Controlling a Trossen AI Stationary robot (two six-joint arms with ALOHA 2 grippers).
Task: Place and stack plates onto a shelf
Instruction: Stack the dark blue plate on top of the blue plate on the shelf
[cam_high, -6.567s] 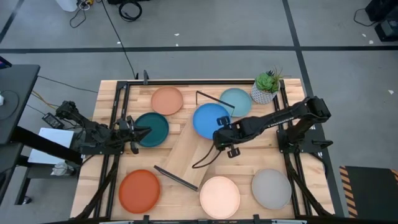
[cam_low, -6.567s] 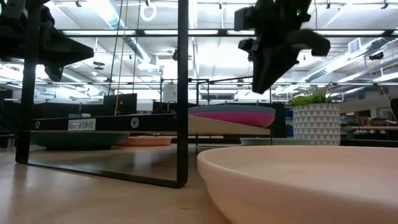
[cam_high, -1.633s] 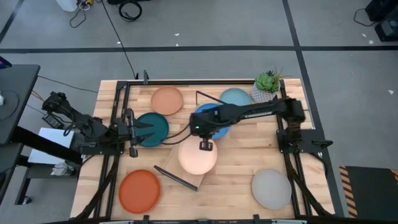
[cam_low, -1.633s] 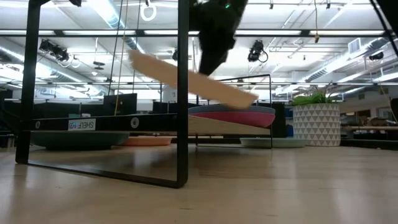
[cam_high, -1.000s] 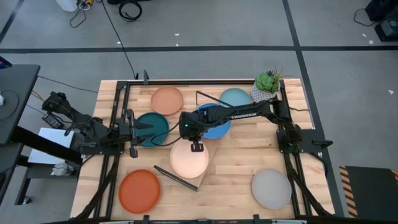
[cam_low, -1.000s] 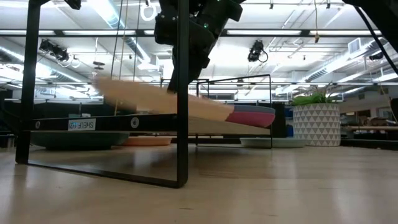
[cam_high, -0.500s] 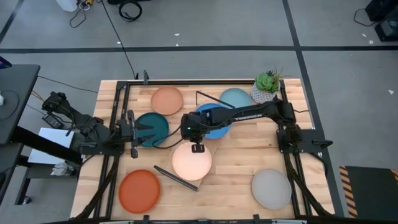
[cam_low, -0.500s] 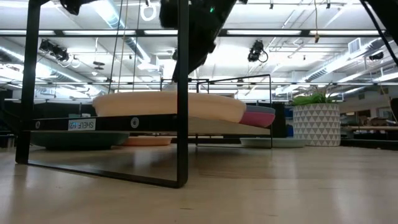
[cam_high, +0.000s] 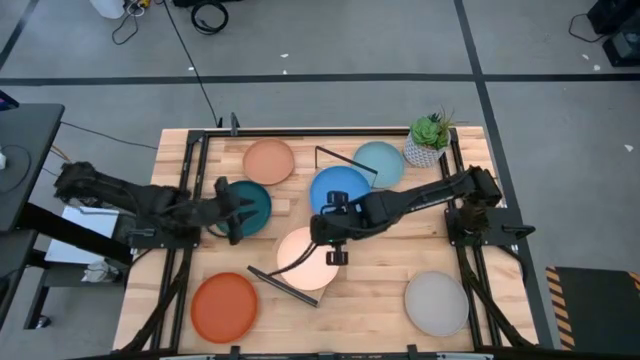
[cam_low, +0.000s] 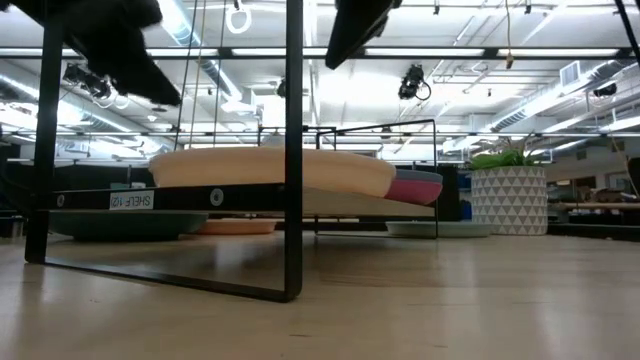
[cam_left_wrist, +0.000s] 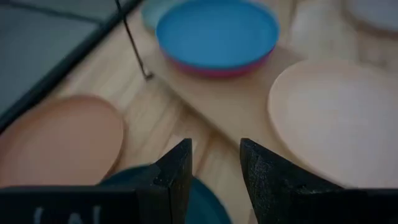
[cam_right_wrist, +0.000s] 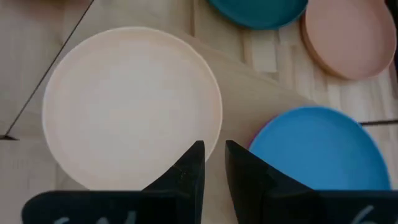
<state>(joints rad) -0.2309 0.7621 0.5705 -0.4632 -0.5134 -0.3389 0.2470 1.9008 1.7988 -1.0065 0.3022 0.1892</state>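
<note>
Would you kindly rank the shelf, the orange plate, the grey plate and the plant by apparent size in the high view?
1. Shelf, largest.
2. Orange plate and grey plate: they look alike, so no ranking between them.
3. Plant, smallest.

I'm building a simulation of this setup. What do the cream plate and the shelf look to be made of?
The cream plate looks like matte plastic or melamine: uniform colour, soft sheen, no glaze glare; I can't tell which. The shelf looks like pale unfinished wood with visible grain, with thin black brackets, probably metal.
</note>
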